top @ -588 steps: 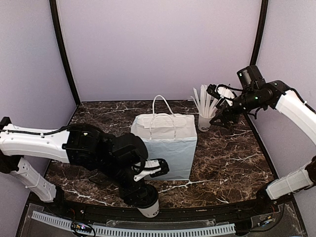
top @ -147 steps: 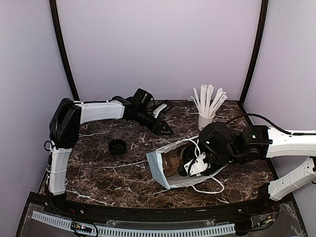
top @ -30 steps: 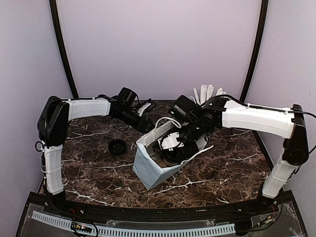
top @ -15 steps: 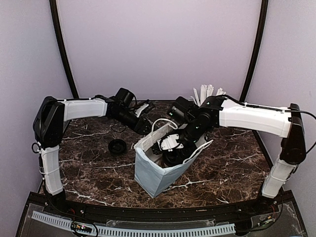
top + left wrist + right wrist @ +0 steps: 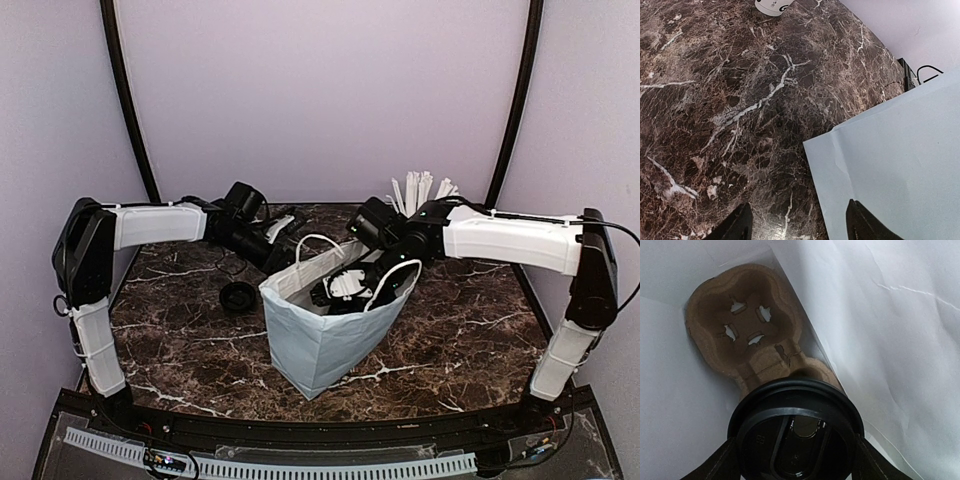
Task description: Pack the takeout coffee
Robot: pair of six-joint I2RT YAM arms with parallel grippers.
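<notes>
The takeout coffee shows in the right wrist view as a round black lid [image 5: 796, 432] inside the white paper bag [image 5: 320, 335]. My right gripper [image 5: 797, 462] is shut on it, with a finger against each side of the lid. Its white body is hidden under the lid. A brown pulp cup carrier [image 5: 742, 335] lies in the bag just beyond the cup. From above, my right gripper [image 5: 345, 288] reaches into the bag's open mouth. My left gripper [image 5: 285, 240] is open by the bag's back left rim. In the left wrist view the bag's side [image 5: 900, 150] lies between my left gripper's [image 5: 800, 227] open fingers.
A white cup of long white sticks [image 5: 420, 195] stands at the back right; its base also shows in the left wrist view [image 5: 771, 6]. A loose round black lid [image 5: 238, 296] lies on the marble table [image 5: 180, 350] left of the bag. Purple walls enclose the table.
The bag has risen from a steep lean to nearly upright. My right gripper has stayed inside it with the cup. My left gripper has drawn back a little to the left.
</notes>
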